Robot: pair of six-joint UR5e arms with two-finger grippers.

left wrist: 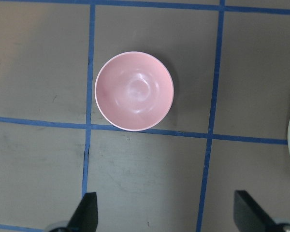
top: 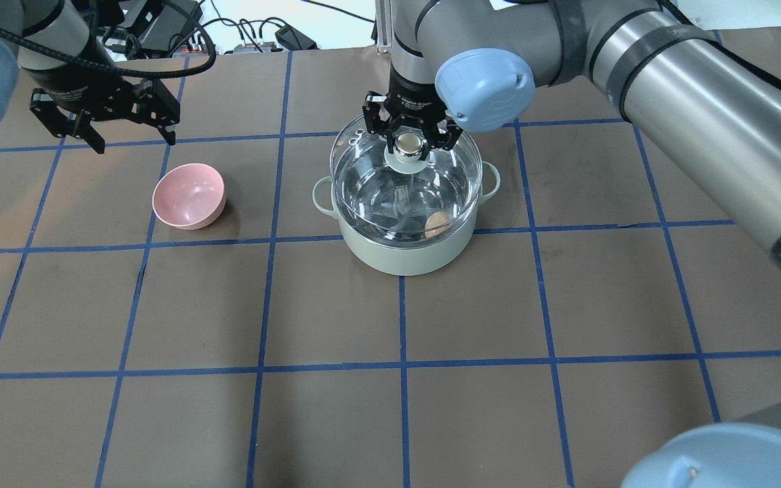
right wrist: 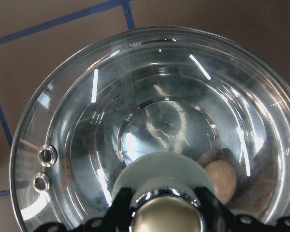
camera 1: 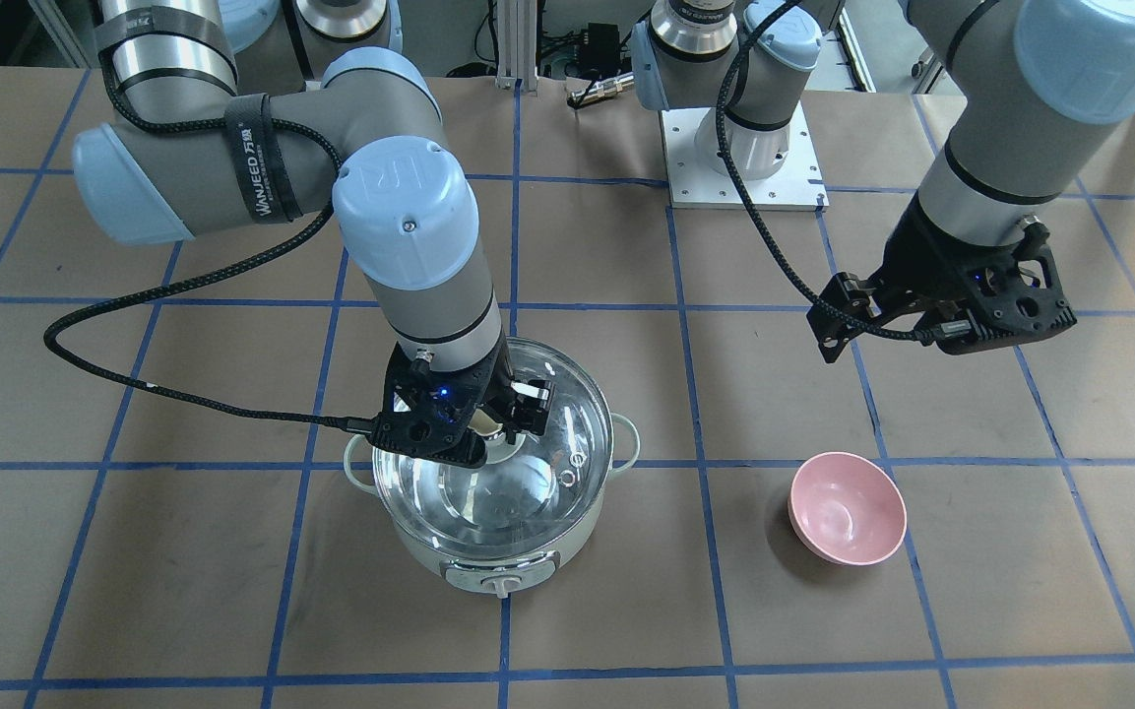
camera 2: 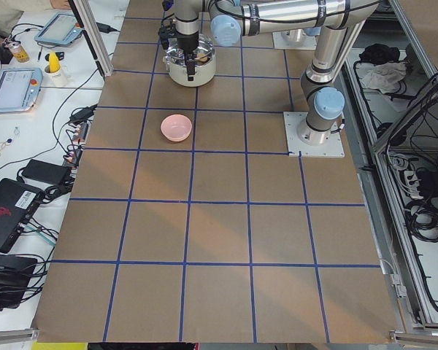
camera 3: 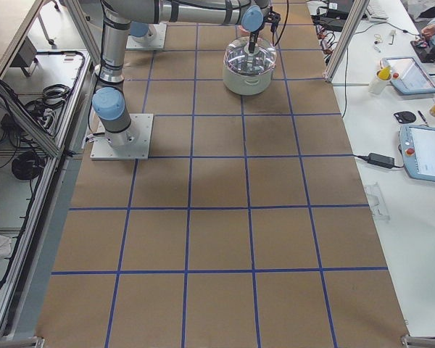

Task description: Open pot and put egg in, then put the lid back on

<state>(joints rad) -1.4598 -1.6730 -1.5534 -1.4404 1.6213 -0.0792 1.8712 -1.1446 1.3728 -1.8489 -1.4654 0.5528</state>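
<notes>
The mint-green pot (top: 404, 261) stands mid-table, its control knob (camera 1: 502, 586) facing the front view. My right gripper (top: 408, 144) is shut on the shiny metal knob of the glass lid (top: 363, 179) and holds the lid over the pot's mouth. I cannot tell whether the lid rests on the rim. The tan egg (top: 437, 224) lies inside the pot against the wall, seen through the glass, and also shows in the right wrist view (right wrist: 221, 180). My left gripper (top: 136, 141) is open and empty, raised above the table behind the pink bowl.
A small pink bowl (top: 188, 196) sits empty on the table, on my left side of the pot; it shows in the left wrist view (left wrist: 134, 91). The brown table has a blue tape grid. The left arm's base plate (camera 1: 744, 162) is at the back.
</notes>
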